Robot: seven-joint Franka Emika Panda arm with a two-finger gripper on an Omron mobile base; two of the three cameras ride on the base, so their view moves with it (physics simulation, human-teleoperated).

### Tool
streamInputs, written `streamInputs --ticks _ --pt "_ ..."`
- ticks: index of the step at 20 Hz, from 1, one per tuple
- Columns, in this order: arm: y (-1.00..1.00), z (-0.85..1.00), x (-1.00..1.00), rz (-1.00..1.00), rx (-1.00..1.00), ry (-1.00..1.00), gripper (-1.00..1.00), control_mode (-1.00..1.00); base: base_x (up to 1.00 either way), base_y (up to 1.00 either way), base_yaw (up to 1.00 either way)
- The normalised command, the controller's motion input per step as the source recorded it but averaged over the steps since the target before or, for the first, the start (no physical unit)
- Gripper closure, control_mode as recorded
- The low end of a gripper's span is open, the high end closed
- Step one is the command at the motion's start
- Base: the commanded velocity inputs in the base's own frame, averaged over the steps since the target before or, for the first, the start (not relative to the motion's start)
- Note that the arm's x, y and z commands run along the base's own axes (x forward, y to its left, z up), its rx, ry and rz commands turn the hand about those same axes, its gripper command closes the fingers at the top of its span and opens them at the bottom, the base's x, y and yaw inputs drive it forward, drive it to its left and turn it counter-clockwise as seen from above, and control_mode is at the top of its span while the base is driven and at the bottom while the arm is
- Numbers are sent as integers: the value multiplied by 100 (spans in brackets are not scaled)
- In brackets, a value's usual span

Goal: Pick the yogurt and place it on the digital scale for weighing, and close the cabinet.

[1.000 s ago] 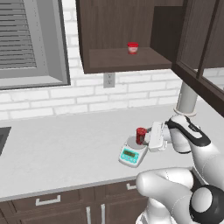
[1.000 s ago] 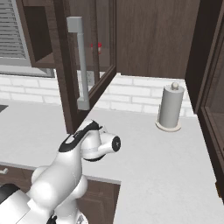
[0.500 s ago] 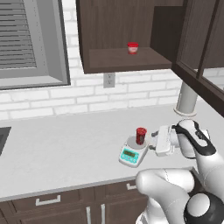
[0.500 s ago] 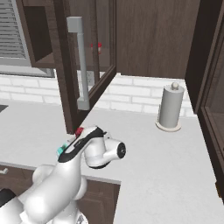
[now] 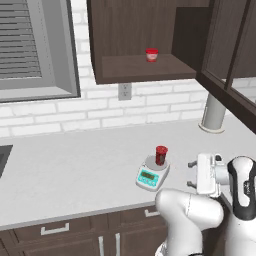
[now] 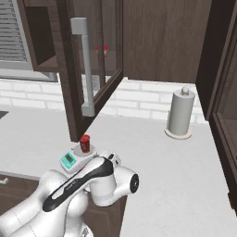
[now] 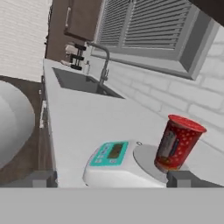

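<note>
The yogurt (image 5: 161,155), a dark red container with a brighter red top, stands upright on the round platter of the digital scale (image 5: 151,176). My gripper (image 5: 191,174) hovers to the right of it, open and empty, a short gap away. In the hand view the yogurt (image 7: 178,142) sits on the scale (image 7: 114,158) just beyond my fingertips (image 7: 183,178). The cabinet (image 5: 135,30) above stands open; its glass door (image 6: 71,69) with the long metal handle (image 6: 86,65) swings out over the counter.
A shorter red-and-white cup (image 5: 151,54) rests on the cabinet shelf. A paper towel roll (image 5: 214,112) stands at the back right of the counter. A sink (image 7: 81,82) with a faucet (image 7: 103,61) lies far left, under a window (image 5: 35,47).
My gripper has drawn back from the yogurt, to the right and toward the counter's front edge. The yogurt has stayed on the scale.
</note>
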Motion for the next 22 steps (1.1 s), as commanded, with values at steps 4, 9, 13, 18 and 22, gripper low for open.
streamInputs --ticks 4,9,13,18,22 --pt "-23 18 -89 -6 0 -26 -100 -100 0 0 0" --pt "-36 53 -62 -6 0 -32 -100 -100 0 0 0" --pt "-41 61 -29 -8 0 -30 -100 -100 0 0 0" --pt "-65 69 -17 -10 0 -24 -100 -100 0 0 0" --pt "-76 47 -18 -12 0 -20 -100 -100 0 0 0"
